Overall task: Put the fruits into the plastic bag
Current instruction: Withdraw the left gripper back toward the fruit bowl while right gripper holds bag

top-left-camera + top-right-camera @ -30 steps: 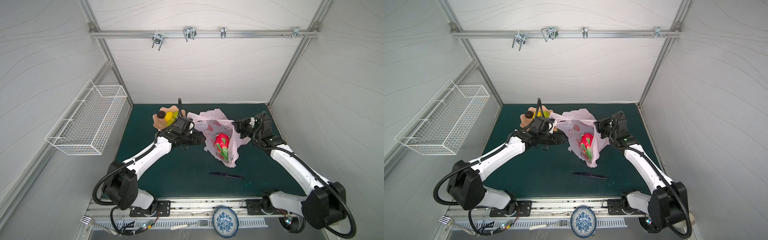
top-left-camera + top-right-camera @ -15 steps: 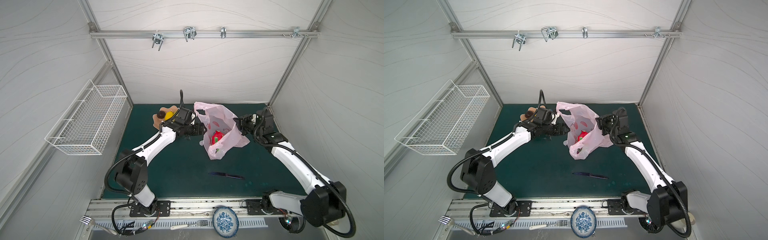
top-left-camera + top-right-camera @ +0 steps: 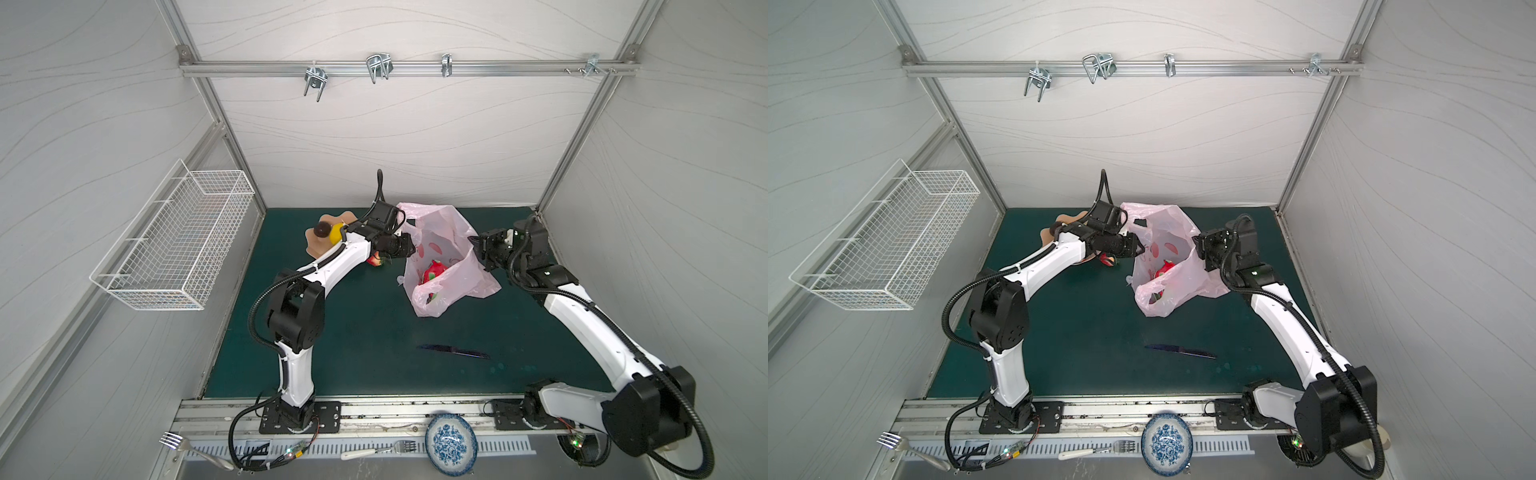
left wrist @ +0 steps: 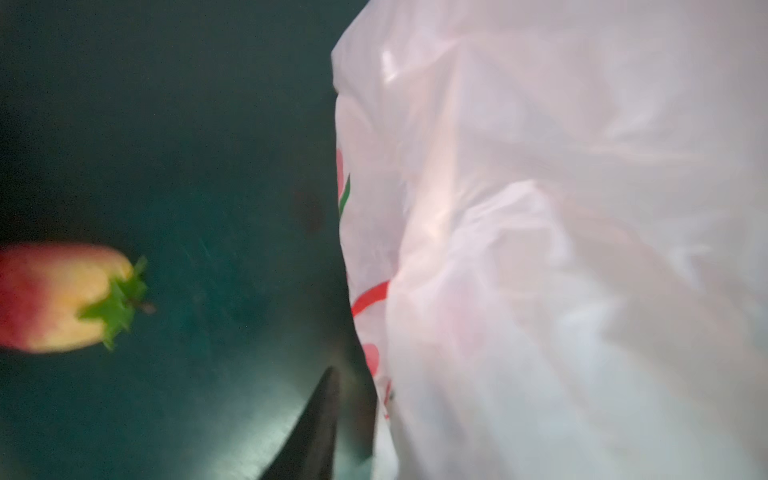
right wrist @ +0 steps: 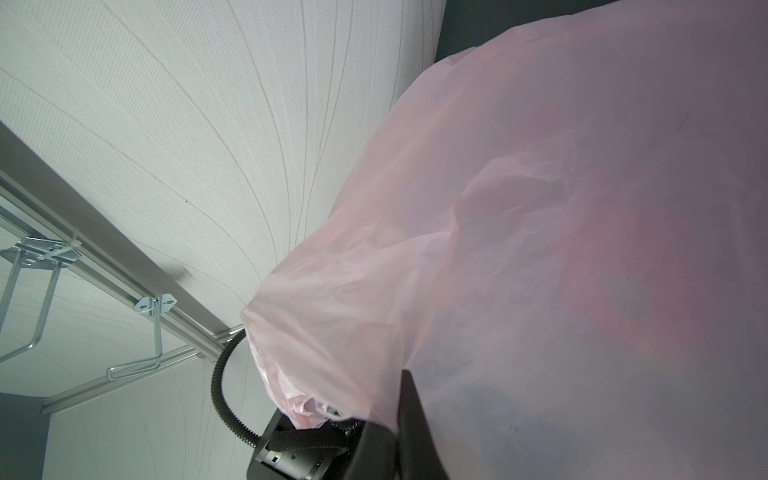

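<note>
The plastic bag (image 3: pixel 446 239) hangs open-mouthed between the two arms at the back of the green mat (image 3: pixel 365 332), its pale pink film sagging down toward the mat on the near side. Inside it lies the red-green dragon fruit (image 3: pixel 434 269). A further patch of red and green shows through the film lower down, too unclear to name. The right gripper (image 3: pixel 474 242) is clamped tight on the bag's right rim, with film bunched at it in the right wrist view. The left gripper (image 3: pixel 409 249) sits against the bag's left edge. Whether it has hold of the film cannot be told, as the left wrist view shows only one dark finger (image 4: pixel 313 432) beside the film. Just left of the bag, under the left arm, a red-yellow fruit with a green leafy cap (image 3: pixel 376 260) lies on the mat, apart from the film. Further left of the bag sits the peach bowl (image 3: pixel 332 219), holding the dark brown round fruit (image 3: pixel 321 228) and the yellow lemon (image 3: pixel 335 235), partly hidden by the arm. In front of the bag the mat is open except for a dark knife (image 3: pixel 453 352). Behind the bag the back wall is close. Well left of the bag a wire basket (image 3: pixel 174 245) hangs on the side wall. Well in front of the bag, past the mat's edge, lie a blue-patterned plate (image 3: pixel 451 442) and two forks (image 3: pixel 378 449).
</note>
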Robot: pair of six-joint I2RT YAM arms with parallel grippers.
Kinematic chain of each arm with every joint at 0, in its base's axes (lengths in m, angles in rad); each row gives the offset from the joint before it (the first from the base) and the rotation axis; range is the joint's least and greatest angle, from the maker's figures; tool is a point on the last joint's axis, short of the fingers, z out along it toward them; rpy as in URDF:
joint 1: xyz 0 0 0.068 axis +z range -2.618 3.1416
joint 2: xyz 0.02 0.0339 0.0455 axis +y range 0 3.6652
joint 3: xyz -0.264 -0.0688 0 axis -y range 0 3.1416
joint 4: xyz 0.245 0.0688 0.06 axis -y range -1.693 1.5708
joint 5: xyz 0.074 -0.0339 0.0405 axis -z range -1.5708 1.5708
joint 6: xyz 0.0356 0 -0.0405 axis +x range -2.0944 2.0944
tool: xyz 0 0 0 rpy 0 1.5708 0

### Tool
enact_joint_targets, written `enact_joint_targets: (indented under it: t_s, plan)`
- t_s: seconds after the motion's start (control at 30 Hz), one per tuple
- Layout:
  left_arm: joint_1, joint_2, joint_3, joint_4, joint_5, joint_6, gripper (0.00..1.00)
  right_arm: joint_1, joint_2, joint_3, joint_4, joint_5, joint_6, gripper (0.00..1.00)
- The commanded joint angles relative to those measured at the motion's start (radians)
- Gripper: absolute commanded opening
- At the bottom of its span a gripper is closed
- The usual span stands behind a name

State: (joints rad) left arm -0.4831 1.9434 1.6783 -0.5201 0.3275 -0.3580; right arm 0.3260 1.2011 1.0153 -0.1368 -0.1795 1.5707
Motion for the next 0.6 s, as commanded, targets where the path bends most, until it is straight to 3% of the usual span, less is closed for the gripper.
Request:
enact_joint_targets:
  t_s: [0.0, 0.07, 0.27, 0.43, 0.5, 0.57]
  plan:
    - [0.006, 0.055, 0.104, -0.037, -0.002, 0.066, 0.06, 0.004, -0.037, 0.041, -0.02, 0.027, 0.048, 0.0]
    - [0.013, 0.075, 0.145, -0.048, 0.0, 0.081, 0.0, 0.004, -0.038, 0.053, -0.036, 0.035, 0.046, 0.0]
    - [0.043, 0.119, 0.3, -0.096, 0.032, 0.113, 0.0, -0.02, -0.044, 0.054, -0.058, 0.031, 0.038, 0.0]
    - [0.081, 0.175, 0.365, -0.136, 0.124, 0.082, 0.0, -0.051, -0.067, 0.036, -0.112, 0.028, 0.007, 0.0]
    - [0.083, 0.159, 0.346, -0.127, 0.124, 0.074, 0.16, -0.063, -0.079, 0.008, -0.111, 0.028, 0.012, 0.0]
    - [0.082, 0.109, 0.288, -0.089, 0.117, 0.05, 0.42, -0.069, -0.087, -0.014, -0.108, 0.032, 0.018, 0.0]
